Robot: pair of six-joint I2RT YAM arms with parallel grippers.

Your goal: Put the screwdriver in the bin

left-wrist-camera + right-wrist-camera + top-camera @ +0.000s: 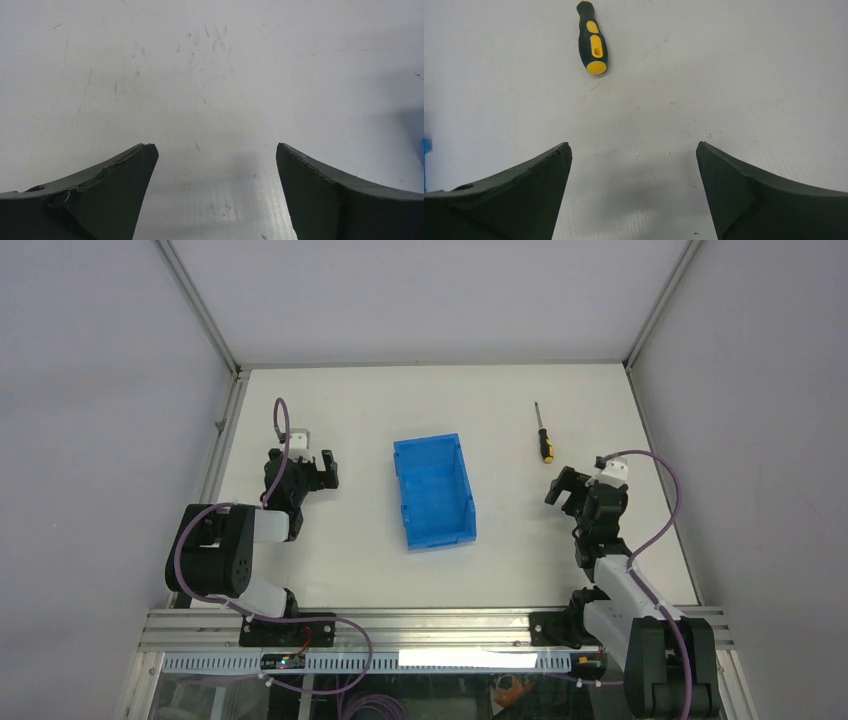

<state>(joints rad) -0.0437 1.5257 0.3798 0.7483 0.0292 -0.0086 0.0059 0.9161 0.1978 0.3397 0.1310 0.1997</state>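
A white table (350, 570) is seen from above, bounded by pale walls on three sides. Near its middle the blue open-top bin (428, 444) is set, with its long sides running from the near edge toward the far edge.

The left gripper (318, 462) is held low over the table, well to the left of the bin. In the left wrist view the left gripper (216, 150) is spread wide, and only scuffed table surface is seen between its dark fingers (125, 175); nothing is gripped.

The right gripper (568, 485) is placed to the right of the bin. It too is spread wide (633, 147) and nothing is gripped.

The screwdriver (543, 435) is laid flat on the table, well apart from the bin on its right, just beyond the right gripper and untouched by it. Its shaft is pointed toward the far edge, and the yellow butt of its handle (592, 40) is turned toward the gripper, slightly left of the gap between the fingers.
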